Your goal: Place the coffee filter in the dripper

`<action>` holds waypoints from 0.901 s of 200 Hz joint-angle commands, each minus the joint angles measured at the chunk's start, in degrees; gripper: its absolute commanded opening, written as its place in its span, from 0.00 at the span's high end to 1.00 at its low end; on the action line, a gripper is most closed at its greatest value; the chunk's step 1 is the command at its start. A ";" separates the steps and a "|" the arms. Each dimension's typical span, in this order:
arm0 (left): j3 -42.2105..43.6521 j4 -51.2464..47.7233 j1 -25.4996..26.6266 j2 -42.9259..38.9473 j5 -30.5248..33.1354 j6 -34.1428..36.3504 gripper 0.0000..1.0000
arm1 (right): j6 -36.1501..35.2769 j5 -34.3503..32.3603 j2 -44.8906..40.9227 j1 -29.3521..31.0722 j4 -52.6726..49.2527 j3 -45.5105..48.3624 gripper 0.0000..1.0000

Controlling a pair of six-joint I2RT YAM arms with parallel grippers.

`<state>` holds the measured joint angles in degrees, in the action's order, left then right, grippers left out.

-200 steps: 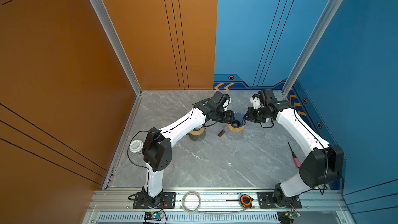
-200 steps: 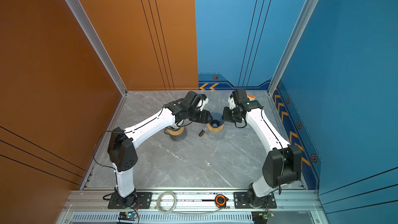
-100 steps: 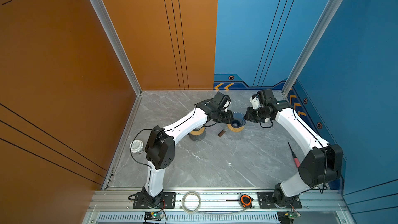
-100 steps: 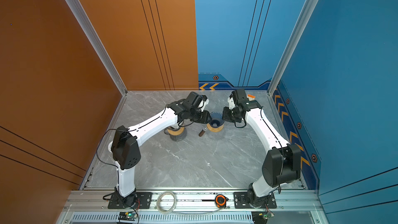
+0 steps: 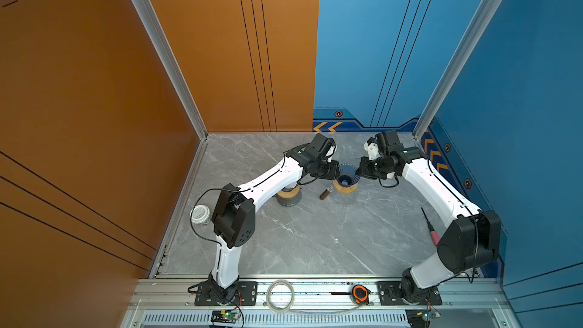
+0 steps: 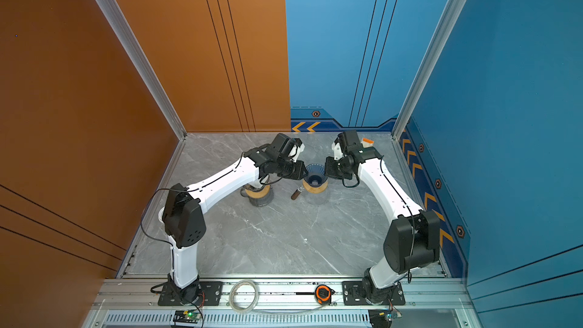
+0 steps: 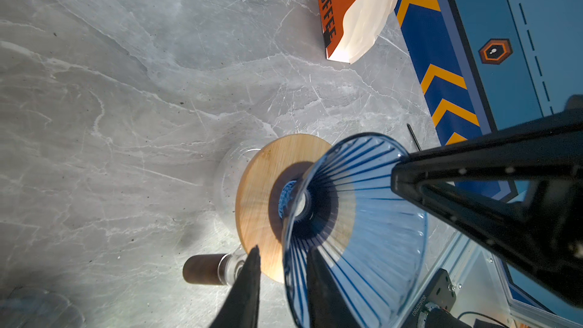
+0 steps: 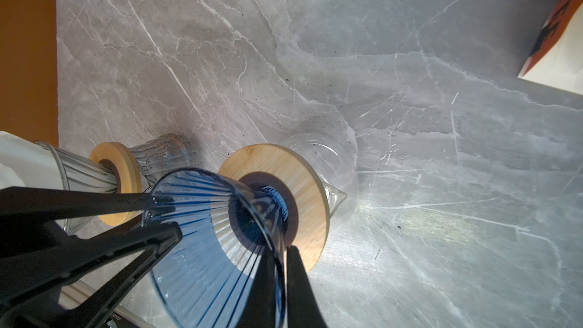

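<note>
A blue ribbed glass dripper [image 5: 347, 175] [image 6: 315, 173] [image 7: 362, 216] [image 8: 202, 247] stands on a wooden collar [image 7: 262, 184] over a clear carafe [image 8: 334, 165]. My right gripper [image 8: 281, 249] [image 5: 359, 170] is shut on the dripper's rim, one finger inside and one outside. My left gripper [image 7: 282, 250] [image 5: 336, 171] straddles the opposite rim, narrowly open, with a gap at the outer finger. White coffee filters [image 7: 369, 11] stick out of an orange pack marked COFFEE [image 7: 334, 1] [image 8: 561, 42] by the back wall. No filter sits in the blue dripper.
A grey ribbed dripper on its own carafe [image 5: 288, 197] [image 8: 120, 178] stands under my left arm. A brown stubby handle [image 5: 325, 193] [image 7: 205, 268] juts beside the carafe. A white lidded cup [image 5: 200, 214] sits at the left edge, a red-handled screwdriver [image 5: 430, 228] at the right.
Both grippers' jaws have narrowed around the blue dripper's rim, the right one closing fully on it. The left arm's elbow has shifted a little to the right.
</note>
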<state>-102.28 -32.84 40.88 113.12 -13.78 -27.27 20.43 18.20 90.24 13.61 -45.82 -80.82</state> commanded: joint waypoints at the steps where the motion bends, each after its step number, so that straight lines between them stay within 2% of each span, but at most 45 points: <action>1: -1.43 -1.11 -0.53 1.48 -0.91 0.93 0.74 | 0.60 0.18 0.82 0.35 0.21 0.03 0.93; 45: -1.43 -1.17 -0.72 2.16 -1.60 0.85 0.75 | 2.14 -0.71 1.42 0.36 0.21 0.39 0.95; 180: -0.86 -1.18 -0.96 3.29 -2.36 0.65 0.89 | 3.74 -2.32 1.96 0.65 -0.12 3.11 0.98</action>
<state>-102.67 -31.33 40.38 114.19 -15.20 -28.01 23.22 18.28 90.37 14.00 -45.36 -80.18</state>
